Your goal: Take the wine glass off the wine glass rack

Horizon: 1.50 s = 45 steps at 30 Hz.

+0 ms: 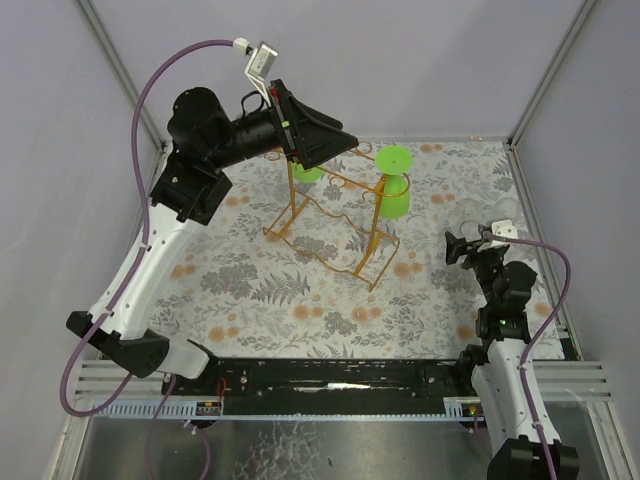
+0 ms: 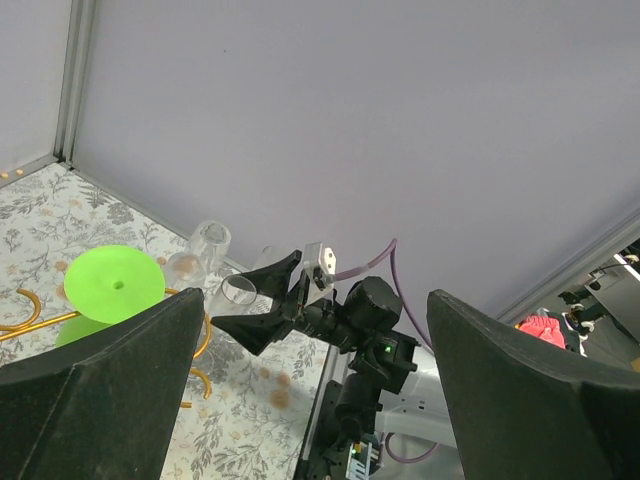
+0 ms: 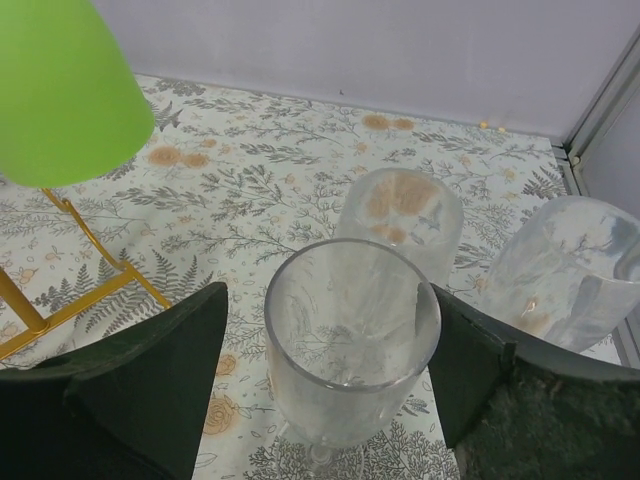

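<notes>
So here's where things are sitting. The right claw (image 3: 328, 295) is hanging open around a clear wine glass (image 3: 350, 340), which is standing upright on the desk (image 1: 250, 290) at the right side of the top view. In the right wrist view one finger is sitting right against the glass and there's a visible gap on the other side, so I'm not calling that a grip. Two more clear glasses (image 3: 400, 215) (image 3: 570, 260) are standing just behind it, well apart from the wine glass rack (image 1: 374, 240) in the middle of the frame. My read is that those three are already off the rack.

What's left: a green wine glass (image 1: 395, 195) is hanging upside down on the rack's right end, and a second green one (image 1: 308, 174) is peeking out at the left end, partly hidden under the left arm. The left claw (image 2: 315, 310) is hovering above the rack near the top centre of the frame, spread wide and holding nothing. I'm guessing the green ones are up next.
</notes>
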{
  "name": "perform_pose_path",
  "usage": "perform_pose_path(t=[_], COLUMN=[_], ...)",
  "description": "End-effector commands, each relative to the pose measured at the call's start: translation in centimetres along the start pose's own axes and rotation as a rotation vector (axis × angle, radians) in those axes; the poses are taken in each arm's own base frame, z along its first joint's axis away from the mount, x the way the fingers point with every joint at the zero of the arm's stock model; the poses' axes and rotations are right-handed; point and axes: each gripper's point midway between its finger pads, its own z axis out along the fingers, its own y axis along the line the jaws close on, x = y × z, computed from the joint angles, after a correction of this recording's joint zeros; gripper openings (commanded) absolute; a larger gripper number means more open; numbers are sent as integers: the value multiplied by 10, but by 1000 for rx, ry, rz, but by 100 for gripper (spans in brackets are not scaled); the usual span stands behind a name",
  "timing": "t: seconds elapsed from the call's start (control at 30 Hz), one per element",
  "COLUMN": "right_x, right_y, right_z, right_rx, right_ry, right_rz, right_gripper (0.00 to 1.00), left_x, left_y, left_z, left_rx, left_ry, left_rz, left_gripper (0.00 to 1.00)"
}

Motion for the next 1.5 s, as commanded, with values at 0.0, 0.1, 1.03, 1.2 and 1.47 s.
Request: perform_pose_path(t=[0.0, 0.1, 1.03, 1.2, 1.47], right_x=[-60, -104, -253, -241, -211], right_y=[2, 2, 76, 104, 121], right_z=[-3, -14, 84, 76, 72], right_rx=[-22, -12, -433, -497, -477], right_ry=[-106, -160, 444, 505, 586], right_rz=[-33, -54, 1071, 1135, 1132], right_gripper=[83, 85, 67, 66, 65], left_x=[-10, -15, -84, -81, -81], left_y=[-16, -15, 120, 119, 116], left_z=[-8, -9, -86, -86, -86], left_rx=[35, 22, -345, -334, -325], left_ry=[-30, -48, -248, -242, -241], left_rz=[38, 44, -12, -34, -46], left_gripper=[91, 91, 91, 91, 91])
